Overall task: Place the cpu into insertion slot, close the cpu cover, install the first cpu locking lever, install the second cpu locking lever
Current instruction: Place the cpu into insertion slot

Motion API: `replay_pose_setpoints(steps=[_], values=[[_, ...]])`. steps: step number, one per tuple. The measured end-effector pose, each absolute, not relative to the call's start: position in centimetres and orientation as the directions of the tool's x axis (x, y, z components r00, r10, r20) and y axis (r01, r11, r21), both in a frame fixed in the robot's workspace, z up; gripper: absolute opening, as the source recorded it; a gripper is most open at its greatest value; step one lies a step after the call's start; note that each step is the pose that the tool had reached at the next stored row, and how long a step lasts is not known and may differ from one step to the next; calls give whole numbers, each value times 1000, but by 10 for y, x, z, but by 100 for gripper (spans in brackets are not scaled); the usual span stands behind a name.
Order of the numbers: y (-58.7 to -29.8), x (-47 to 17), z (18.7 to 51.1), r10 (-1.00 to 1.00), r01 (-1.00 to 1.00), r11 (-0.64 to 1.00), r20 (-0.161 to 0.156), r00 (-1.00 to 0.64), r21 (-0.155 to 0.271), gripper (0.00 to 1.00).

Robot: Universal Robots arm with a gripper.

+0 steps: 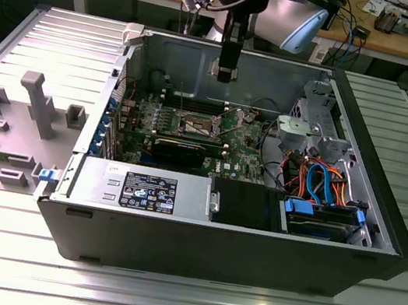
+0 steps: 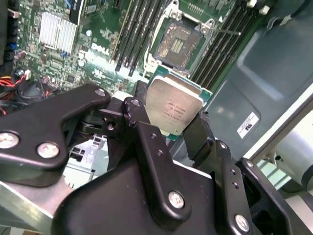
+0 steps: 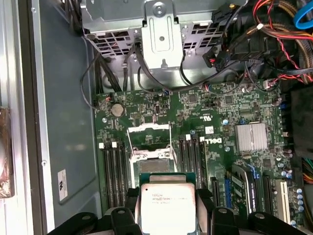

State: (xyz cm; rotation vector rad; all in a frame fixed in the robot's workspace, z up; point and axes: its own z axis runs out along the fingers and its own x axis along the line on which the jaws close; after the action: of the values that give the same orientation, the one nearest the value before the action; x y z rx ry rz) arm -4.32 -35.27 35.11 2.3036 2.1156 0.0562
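My gripper (image 1: 224,73) hangs above the open computer case and is shut on the cpu (image 2: 173,107), a flat square chip with a silver-grey top. Black fingers (image 2: 142,120) clamp two opposite edges of the cpu (image 3: 167,200). The insertion slot (image 2: 176,46) lies open on the green motherboard (image 1: 243,155), below the chip and clear of it. Its contacts are bare. The silvery cpu cover (image 3: 149,129) is raised at the slot's edge. A thin wire locking lever (image 2: 227,32) sticks out beside the slot (image 1: 197,125).
Dark memory slots (image 3: 113,171) flank the socket. A long black expansion card (image 1: 179,148) lies nearer the case front, with a finned heatsink (image 3: 252,137) beside it. A metal drive cage (image 1: 310,132) with orange and blue cables (image 1: 321,181) fills the exterior view's right.
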Motion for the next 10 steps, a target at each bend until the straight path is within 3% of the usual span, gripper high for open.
replay_pose_setpoints(steps=[10], values=[[-353,-55,331,998,998,-55,17,54,24,54]])
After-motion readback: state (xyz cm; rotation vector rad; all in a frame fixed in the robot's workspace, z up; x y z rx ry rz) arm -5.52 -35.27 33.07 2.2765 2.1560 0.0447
